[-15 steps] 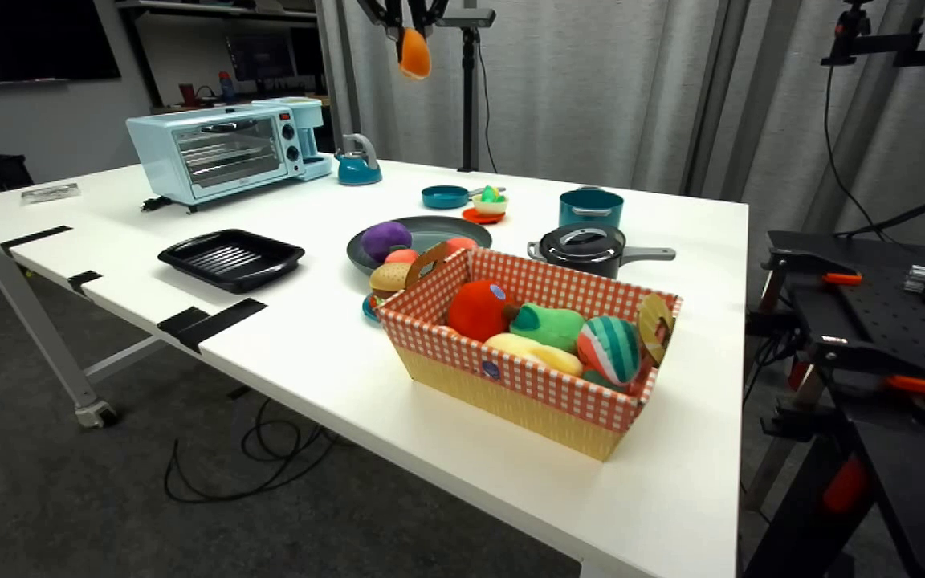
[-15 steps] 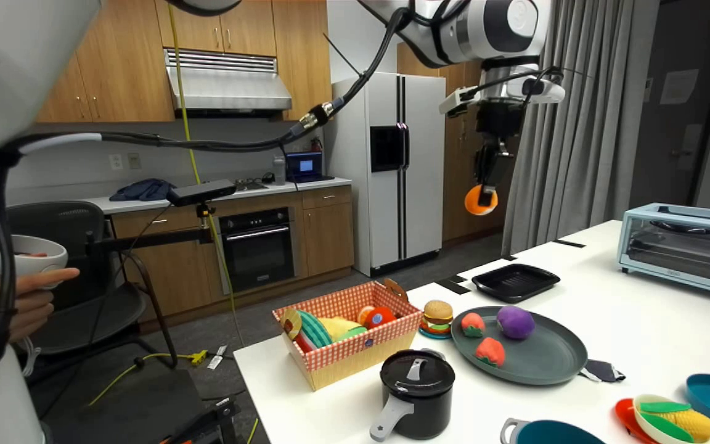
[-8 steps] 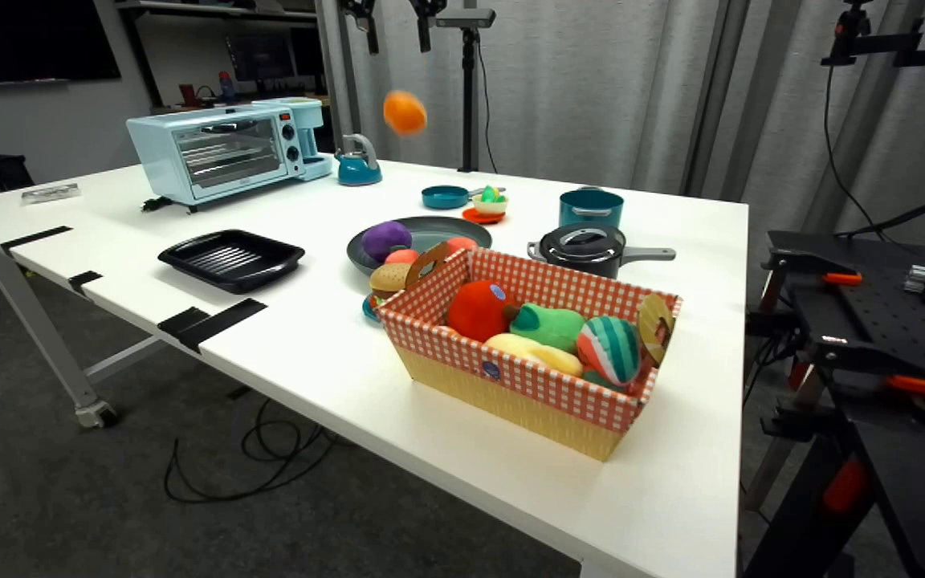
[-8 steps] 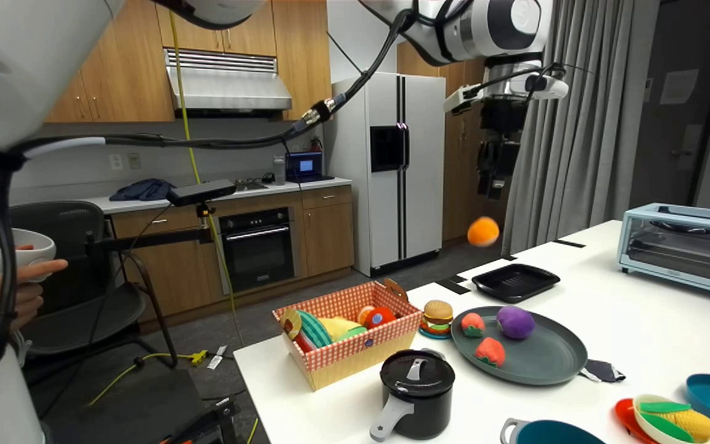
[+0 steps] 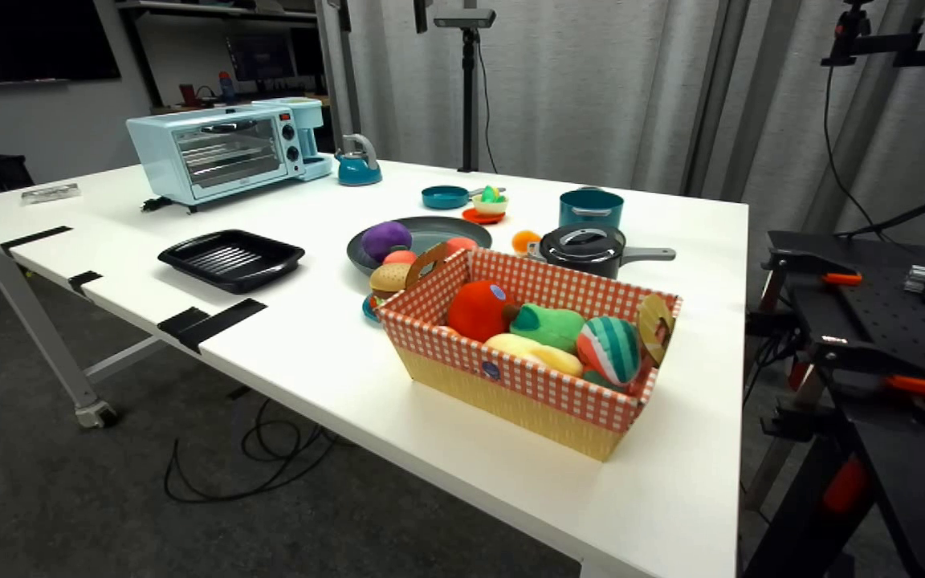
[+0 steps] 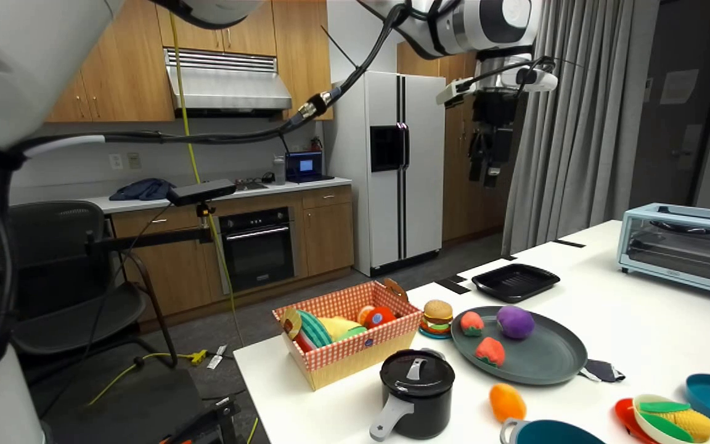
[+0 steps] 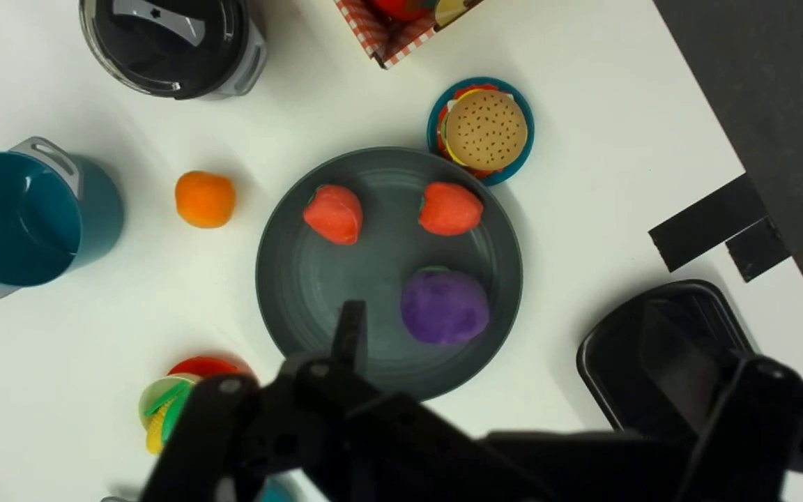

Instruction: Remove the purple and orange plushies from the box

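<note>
The orange plushie [image 7: 205, 199] lies loose on the white table between the grey plate [image 7: 380, 380] and a teal pot. On that plate rests the purple plushie [image 6: 516, 322], beside two red strawberry-like plushies [image 7: 450, 209]. High above the table, my gripper [image 7: 503, 307] stands wide open with nothing between its fingers [image 7: 351, 338]; only its fingertips show at the top of an exterior view. The checked box [image 5: 503, 401] sits near the table corner. Inside it are red, green, yellow and striped melon plushies, plus a partly hidden orange-toned piece beside the red one [image 6: 381, 316].
A lidded black saucepan [image 6: 418, 394] stands close to the box, and a teal pot [image 7: 18, 216] near the orange plushie. Around the plate are a toy burger [image 7: 485, 130], a black tray [image 6: 515, 282] and a bowl of toy corn [image 6: 675, 420]. A blue toaster oven [image 5: 226, 152] stands farther off.
My gripper has opened and let go of the orange plushie, which fell through the air and came to lie on the table by the saucepan. The gripper has risen slightly.
</note>
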Motion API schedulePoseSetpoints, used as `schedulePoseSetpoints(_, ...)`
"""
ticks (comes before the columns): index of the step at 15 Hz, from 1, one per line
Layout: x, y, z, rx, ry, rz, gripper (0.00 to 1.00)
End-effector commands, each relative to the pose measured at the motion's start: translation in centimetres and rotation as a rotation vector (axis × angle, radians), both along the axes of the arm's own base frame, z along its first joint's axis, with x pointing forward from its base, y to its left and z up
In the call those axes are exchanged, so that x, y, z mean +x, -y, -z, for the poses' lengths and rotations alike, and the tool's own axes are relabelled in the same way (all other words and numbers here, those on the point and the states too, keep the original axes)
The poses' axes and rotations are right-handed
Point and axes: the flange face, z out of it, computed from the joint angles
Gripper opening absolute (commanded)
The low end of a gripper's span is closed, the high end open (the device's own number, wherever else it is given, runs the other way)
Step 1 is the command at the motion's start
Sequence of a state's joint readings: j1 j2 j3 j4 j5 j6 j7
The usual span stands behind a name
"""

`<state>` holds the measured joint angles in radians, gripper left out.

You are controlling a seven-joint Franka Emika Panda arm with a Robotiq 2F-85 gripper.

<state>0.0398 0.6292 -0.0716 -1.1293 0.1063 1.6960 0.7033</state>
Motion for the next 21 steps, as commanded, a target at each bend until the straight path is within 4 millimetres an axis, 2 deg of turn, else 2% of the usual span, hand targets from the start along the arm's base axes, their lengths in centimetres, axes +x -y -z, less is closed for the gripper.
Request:
schedulePoseSetpoints(1, -1.2, -3.3, -1.6, 0.012, 0.000, -0.065, 1.00)
schedulePoseSetpoints(6, -3.4, -8.3, -3.4, 0.022, 0.008, -0.208, 1.00)
schedulePoseSetpoints(11, -7.0, -11.5, -4.3, -0.024, -0.016, -0.318, 1.00)
schedulePoseSetpoints(16, -12.4, -12.5, -3.1, -0.103, -0.068, -0.461, 1.00)
schedulePoseSetpoints(21, -18.0, -11.9, -1.1, -0.134, -0.123, -0.524, 1.00)
